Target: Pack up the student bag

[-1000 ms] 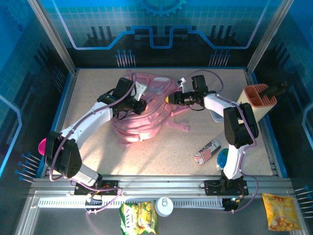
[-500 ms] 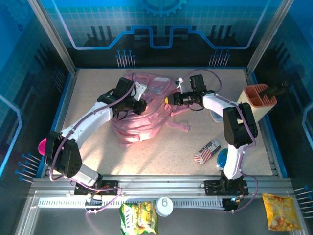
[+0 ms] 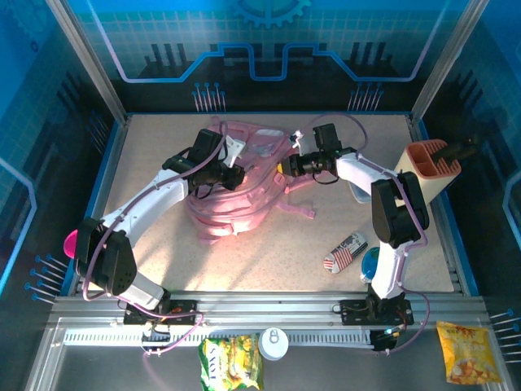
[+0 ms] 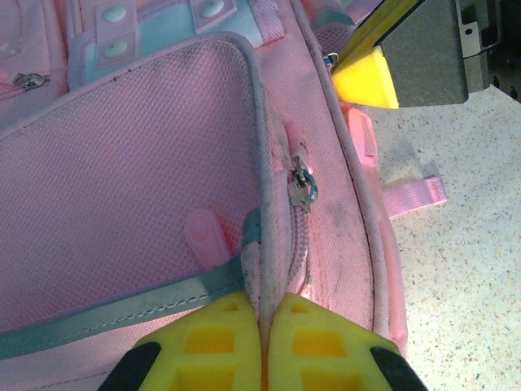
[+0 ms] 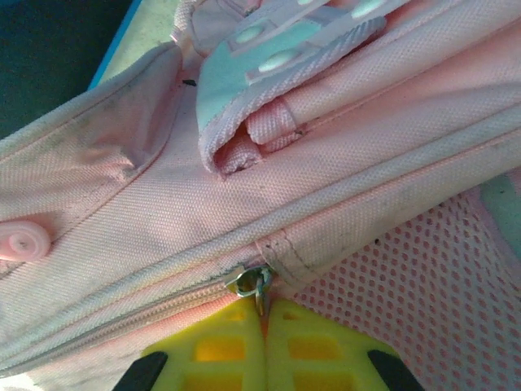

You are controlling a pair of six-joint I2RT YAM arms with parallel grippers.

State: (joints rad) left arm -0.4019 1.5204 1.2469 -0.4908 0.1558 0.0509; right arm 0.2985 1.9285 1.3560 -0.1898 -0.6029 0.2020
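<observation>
Pink backpack (image 3: pixel 244 208) flat on the counter (image 3: pixel 285 261), near the middle of the far edge, a little left of centre. Left arm (image 3: pixel 155 195): jaws pressed together on a raised seam (image 4: pixel 262 244) beside a loose zip pull (image 4: pixel 303 189). Right arm (image 3: pixel 358 167): jaws pinching a second zip pull (image 5: pixel 256 281) on the backpack's side toward the right edge. Beige-and-orange pen holder (image 3: pixel 429 167) at the right edge; striped packet (image 3: pixel 346 249) toward the near right corner.

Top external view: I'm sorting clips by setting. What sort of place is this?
Probably a robot test booth, not a classroom: a speckled table walled by blue circuit-patterned panels, an aluminium rail at its near edge, and a pink student bag as prop.
</observation>
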